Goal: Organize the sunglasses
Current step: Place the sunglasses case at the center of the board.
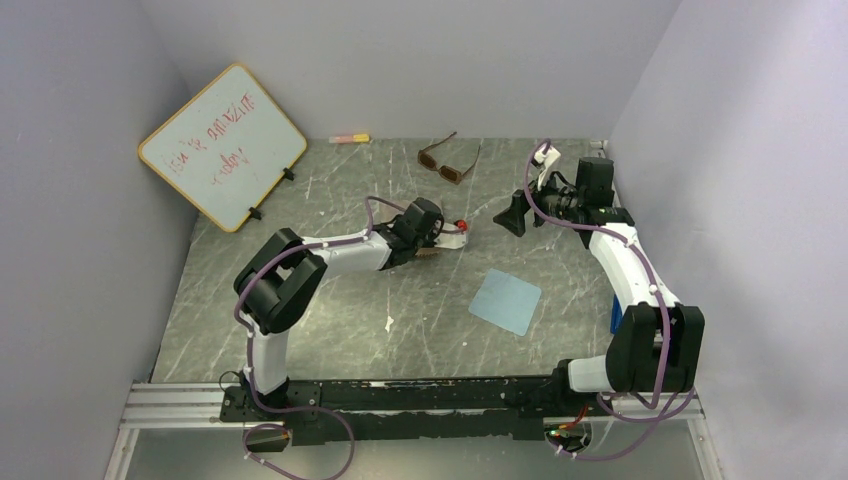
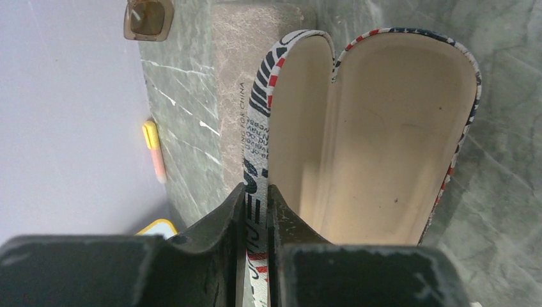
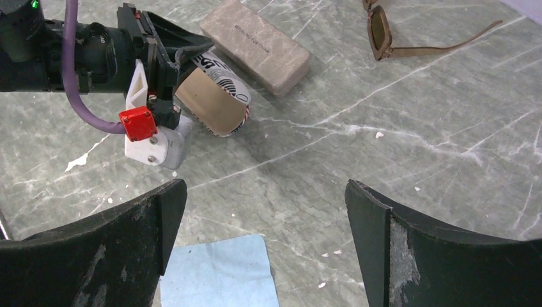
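The brown sunglasses [image 1: 447,160] with amber lenses lie unfolded on the table near the back wall, also in the right wrist view [image 3: 409,32]; one lens [image 2: 148,18] shows in the left wrist view. My left gripper [image 2: 257,192] is shut on the rim of one half of an open glasses case [image 2: 383,141], printed black, white and red, with an empty beige lining. From the right wrist camera the left gripper [image 3: 172,61] holds that case [image 3: 214,96] just above the table. My right gripper [image 3: 265,192] hangs open over bare table, right of the case [image 1: 512,215].
A brown rectangular case [image 3: 263,45] lies beside the printed case. A blue cloth [image 1: 506,300] lies flat at centre right. A whiteboard [image 1: 222,145] leans against the left wall, and a yellow and pink marker [image 1: 350,138] lies along the back wall.
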Available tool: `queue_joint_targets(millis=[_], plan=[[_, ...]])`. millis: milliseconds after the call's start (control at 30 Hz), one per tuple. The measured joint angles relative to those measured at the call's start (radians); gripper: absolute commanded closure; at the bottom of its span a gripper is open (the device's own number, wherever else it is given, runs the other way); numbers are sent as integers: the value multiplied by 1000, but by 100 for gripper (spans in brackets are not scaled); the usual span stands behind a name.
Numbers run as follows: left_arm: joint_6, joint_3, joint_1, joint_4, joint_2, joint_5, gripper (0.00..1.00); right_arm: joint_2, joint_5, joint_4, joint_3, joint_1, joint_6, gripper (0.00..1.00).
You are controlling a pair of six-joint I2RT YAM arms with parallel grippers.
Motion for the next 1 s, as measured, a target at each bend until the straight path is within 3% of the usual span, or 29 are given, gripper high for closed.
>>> queue_joint_targets(millis=[1000], plan=[[42, -19, -18, 102, 22, -59, 78, 5, -18, 0, 0, -3, 3, 0]])
